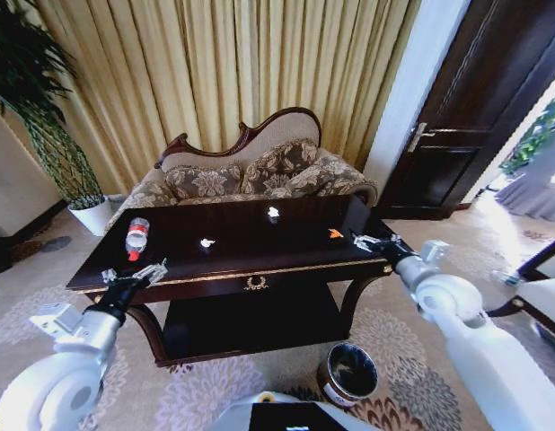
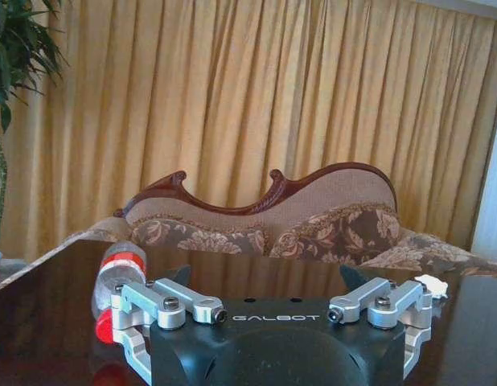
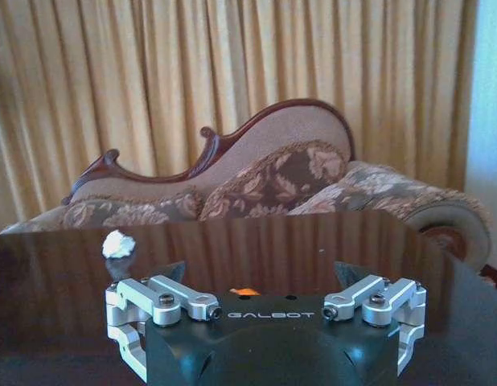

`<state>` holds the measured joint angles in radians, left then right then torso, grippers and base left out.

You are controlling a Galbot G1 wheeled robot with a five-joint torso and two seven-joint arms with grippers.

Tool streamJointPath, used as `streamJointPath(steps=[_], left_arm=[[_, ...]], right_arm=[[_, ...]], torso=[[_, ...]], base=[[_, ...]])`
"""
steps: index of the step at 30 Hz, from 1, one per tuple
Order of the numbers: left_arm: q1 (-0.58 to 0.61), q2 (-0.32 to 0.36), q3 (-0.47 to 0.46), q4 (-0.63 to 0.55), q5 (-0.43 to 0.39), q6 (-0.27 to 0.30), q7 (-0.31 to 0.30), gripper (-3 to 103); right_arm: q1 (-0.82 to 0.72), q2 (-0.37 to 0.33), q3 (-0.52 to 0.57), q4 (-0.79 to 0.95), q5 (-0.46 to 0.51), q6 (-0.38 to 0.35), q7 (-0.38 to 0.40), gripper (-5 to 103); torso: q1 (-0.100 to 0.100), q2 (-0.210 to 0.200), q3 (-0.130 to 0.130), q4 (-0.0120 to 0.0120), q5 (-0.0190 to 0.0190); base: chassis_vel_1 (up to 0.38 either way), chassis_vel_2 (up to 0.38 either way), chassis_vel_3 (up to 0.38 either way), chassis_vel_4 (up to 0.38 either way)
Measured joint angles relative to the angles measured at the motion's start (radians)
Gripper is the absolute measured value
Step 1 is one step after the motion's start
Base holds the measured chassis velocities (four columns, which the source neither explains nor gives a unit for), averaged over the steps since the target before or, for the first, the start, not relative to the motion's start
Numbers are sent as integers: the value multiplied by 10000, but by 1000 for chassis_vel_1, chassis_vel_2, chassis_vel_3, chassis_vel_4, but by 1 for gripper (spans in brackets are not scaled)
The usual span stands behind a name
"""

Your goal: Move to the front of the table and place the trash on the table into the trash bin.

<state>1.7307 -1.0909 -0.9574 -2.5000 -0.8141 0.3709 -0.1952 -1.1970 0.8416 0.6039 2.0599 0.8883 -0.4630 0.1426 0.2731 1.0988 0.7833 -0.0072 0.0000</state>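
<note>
Gold pleated curtains cover back wall, daylight glowing through. Ornate sofa with carved dark wood frame and floral cushions stands before them. Dark panelled door with metal handle at room's right, bright light past its edge. Potted plant in white pot at left. Patterned floral carpet underfoot.

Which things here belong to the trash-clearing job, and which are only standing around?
Job: table; plastic bottle; two white scraps; orange scrap; trash bin; left gripper and right gripper, both open at the table's front edge.
Not job: sofa; plant pot; curtain; door.
</note>
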Motion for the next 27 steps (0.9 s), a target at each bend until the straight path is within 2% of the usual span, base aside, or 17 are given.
streamJointPath(steps=[4,10,27], left_arm=[[-21,-26,154,1,83,0,-11,100],[23,-83,148,0,85,-49,-15,100],[215,-266,265,0,217,-240,39,100]], right_arm=[[1006,111,-902,-434,-58,-88,267,100],[1657,267,-1533,-916,-203,-250,441,100],[2575,826,-2567,-2452,-893,-337,641,100]], torso=[[1,-1,1,5,-2],[0,0,0,1,-2],[1,-1,0,3,-1]], base=[[0,0,0,0],[0,0,0,0],[0,0,0,0]])
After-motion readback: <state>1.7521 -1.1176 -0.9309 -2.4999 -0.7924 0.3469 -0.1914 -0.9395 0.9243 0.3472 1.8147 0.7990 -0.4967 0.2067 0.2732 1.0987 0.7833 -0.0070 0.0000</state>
